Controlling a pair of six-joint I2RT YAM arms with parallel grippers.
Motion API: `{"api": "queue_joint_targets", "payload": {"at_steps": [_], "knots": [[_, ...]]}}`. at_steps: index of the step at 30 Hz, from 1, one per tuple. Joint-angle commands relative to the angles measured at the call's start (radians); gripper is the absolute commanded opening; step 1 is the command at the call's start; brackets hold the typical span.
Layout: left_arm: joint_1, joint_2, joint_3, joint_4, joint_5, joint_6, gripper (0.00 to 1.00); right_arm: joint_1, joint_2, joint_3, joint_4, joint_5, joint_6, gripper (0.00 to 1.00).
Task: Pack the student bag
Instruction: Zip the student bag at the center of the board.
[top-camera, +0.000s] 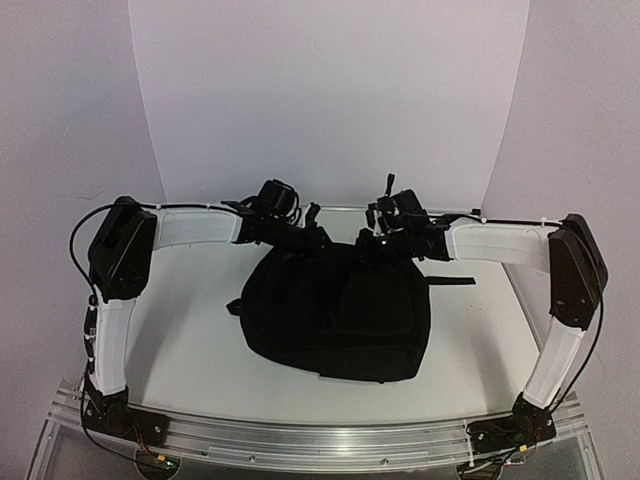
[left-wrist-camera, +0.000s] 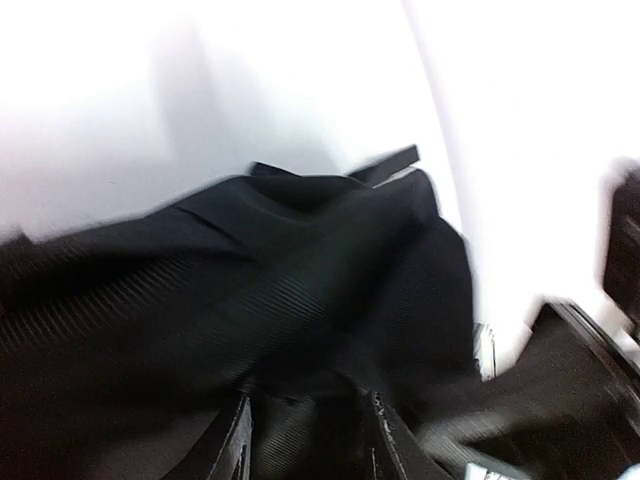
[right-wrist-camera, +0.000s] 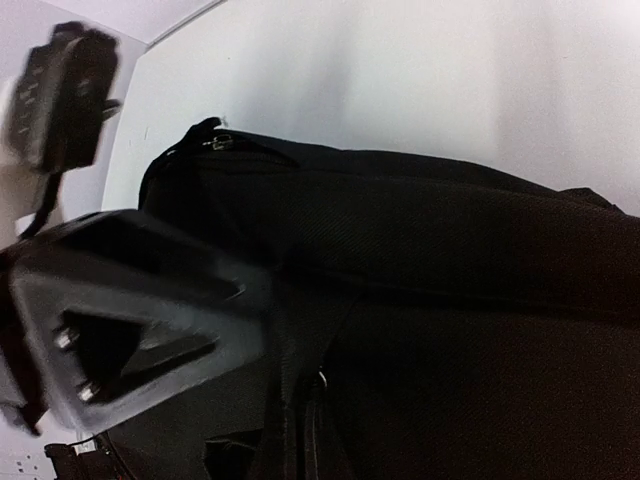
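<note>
From the top camera I see the student bag (top-camera: 335, 310) lying mid-desk, a big black slumped heap, its far edge under both arms. Its inside is hidden from here. The left pincer (top-camera: 312, 222) and the right pincer (top-camera: 372, 240) both sit at that far edge, near each other, and a webbing strap (top-camera: 452, 281) trails off the bag's right side onto the white desk (top-camera: 200, 330). A flat white backdrop (top-camera: 330, 100) closes the scene behind, and a metal rail (top-camera: 320, 440) runs along the near edge, carrying the arm bases.

On the left wrist camera, badly blurred, the bag's ribbed black fabric fills the lower frame. The left pincer's fingers (left-wrist-camera: 238, 445) stand apart with fabric bunched between them. Whether they actually pinch it, I cannot tell.

On the right wrist camera the bag spreads across the frame against the white desk, with a zip pull (right-wrist-camera: 217, 141) at its upper corner. The right pincer is closed. I cannot tell whether it has caught any fabric.
</note>
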Motion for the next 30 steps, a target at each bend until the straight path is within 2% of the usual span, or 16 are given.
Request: {"api": "queue_joint_targets", "payload": {"at_steps": [1,19,30], "knots": [[0.012,0.058,0.053,0.099,0.015,-0.038,0.37,0.038,-0.050,-0.037,0.028,0.022,0.029,0.00],[0.073,0.129,0.080,0.112,-0.057,-0.038,0.36,0.199,-0.157,-0.149,0.024,0.162,0.168,0.00],[0.077,0.130,0.078,0.107,-0.067,-0.022,0.36,0.316,-0.220,-0.285,0.011,0.144,0.263,0.00]]}}
